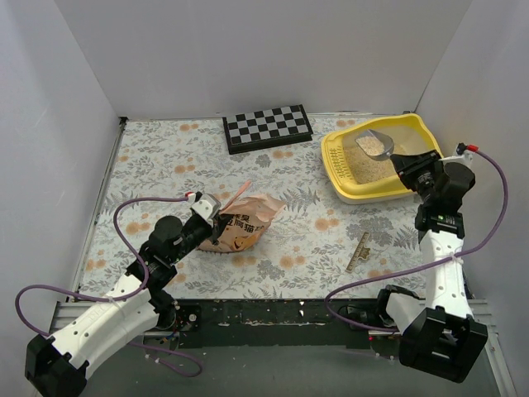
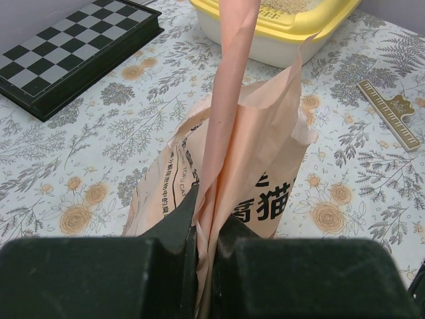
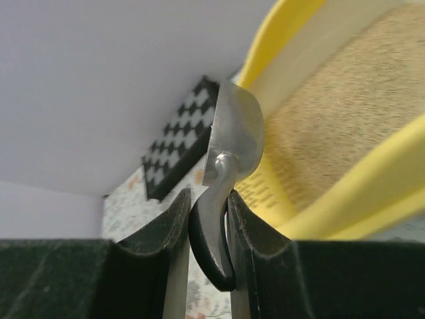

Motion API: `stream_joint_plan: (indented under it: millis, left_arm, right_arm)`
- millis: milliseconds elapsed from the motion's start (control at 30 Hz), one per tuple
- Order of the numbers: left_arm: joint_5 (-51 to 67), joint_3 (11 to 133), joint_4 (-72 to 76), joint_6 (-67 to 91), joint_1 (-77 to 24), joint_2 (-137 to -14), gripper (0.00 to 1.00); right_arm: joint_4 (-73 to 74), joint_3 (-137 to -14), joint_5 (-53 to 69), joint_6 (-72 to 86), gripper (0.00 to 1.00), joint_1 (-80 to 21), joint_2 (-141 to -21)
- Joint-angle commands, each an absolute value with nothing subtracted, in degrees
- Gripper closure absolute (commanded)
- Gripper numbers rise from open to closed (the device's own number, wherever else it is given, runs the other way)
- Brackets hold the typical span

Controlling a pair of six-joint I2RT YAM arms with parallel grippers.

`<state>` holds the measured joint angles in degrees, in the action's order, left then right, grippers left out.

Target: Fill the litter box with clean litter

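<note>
Black pads (image 3: pixel 174 222) of the right gripper (image 3: pixel 209 212) pinch the dark handle of the silver scoop (image 3: pixel 236 129), the jaws narrowed onto it and the bowl standing just above them at the centre of the right wrist view. Right behind the bowl, filling the right of that frame, lies the yellow litter box (image 3: pixel 375 189), its floor covered with the clean litter (image 3: pixel 332 113). From overhead the scoop hangs over the box in the upper right, granules heaped in its bowl. The left gripper (image 2: pixel 207 222) is clamped tight on a folded strip of the peach bag (image 2: pixel 265 173), which sits on the floral table (image 1: pixel 165 165) left of centre, well apart from the box. A checkerboard (image 1: pixel 269 126) lies at upper middle, and a beige clip (image 1: pixel 358 251) lies below the box.
</note>
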<state>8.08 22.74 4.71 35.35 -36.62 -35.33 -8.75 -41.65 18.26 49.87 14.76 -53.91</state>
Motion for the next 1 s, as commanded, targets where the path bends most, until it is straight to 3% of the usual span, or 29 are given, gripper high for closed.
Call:
stream_joint_plan:
  millis: [0,333,967]
  left_arm:
    - [8.26,23.91,8.61,35.77,-37.27,-34.98,1.00]
    - [8.44,24.96,7.12,36.30,-37.27,-36.38,1.00]
    - [7.65,25.93,5.19,36.47,-37.09,-36.91,1.00]
  right_arm:
    - [1.74,-48.24,7.14,37.46,0.99,15.29,-54.84]
    - [14.94,-59.06,-3.33,19.96,0.99,13.01,-61.96]
    - [32.95,-78.30,-26.81,3.25,0.99,-8.25,-68.82]
